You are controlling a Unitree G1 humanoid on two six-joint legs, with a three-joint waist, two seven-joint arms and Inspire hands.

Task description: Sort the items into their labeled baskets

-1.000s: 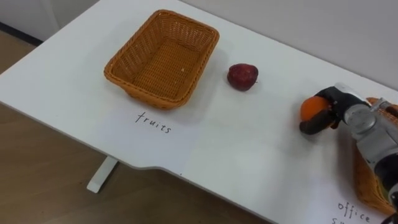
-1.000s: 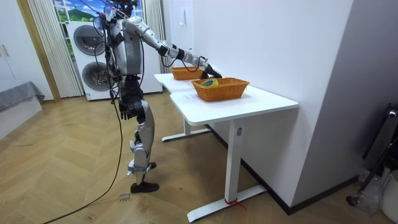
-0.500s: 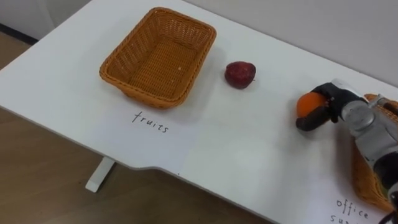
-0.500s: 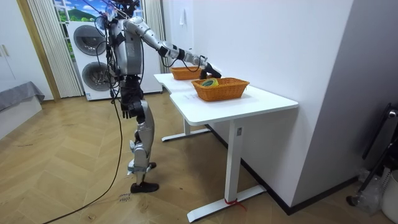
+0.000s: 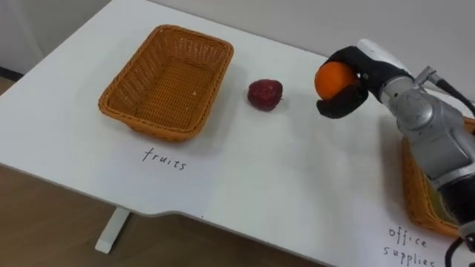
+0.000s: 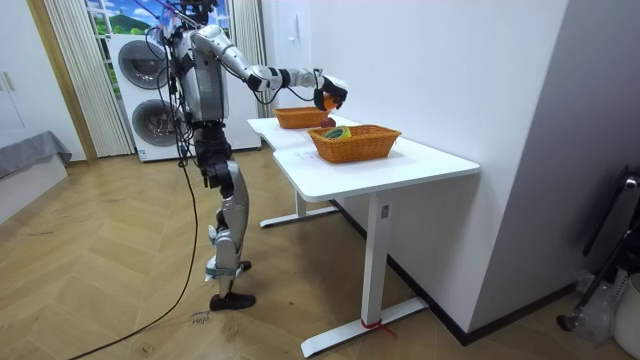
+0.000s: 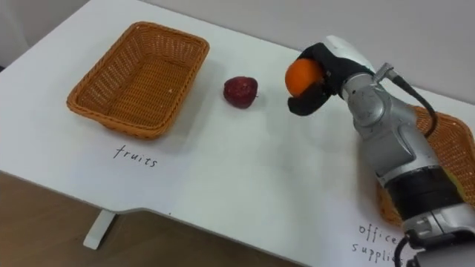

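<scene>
My right hand (image 5: 355, 76) (image 7: 320, 73) is shut on an orange (image 5: 333, 78) (image 7: 301, 76), holding it in the air above the white table (image 5: 289, 185), to the right of a dark red apple (image 5: 264, 95) (image 7: 240, 90). The apple lies on the table just right of the empty wicker basket (image 5: 166, 81) (image 7: 136, 78) marked "fruits". A second wicker basket (image 5: 420, 199) (image 7: 445, 152) marked "office supplies" sits at the right edge, partly hidden by my forearm. In the room view the right hand (image 6: 329, 95) is raised over the table with the orange.
I stand at the table's long side, with a washing machine (image 6: 150, 100) behind me in the room view. The table's front edge (image 5: 171, 215) runs close below the "fruits" label. A white wall lies behind the table.
My right hand has lifted the orange off the table and carried it up and to the left, toward the apple. The view has shifted slightly.
</scene>
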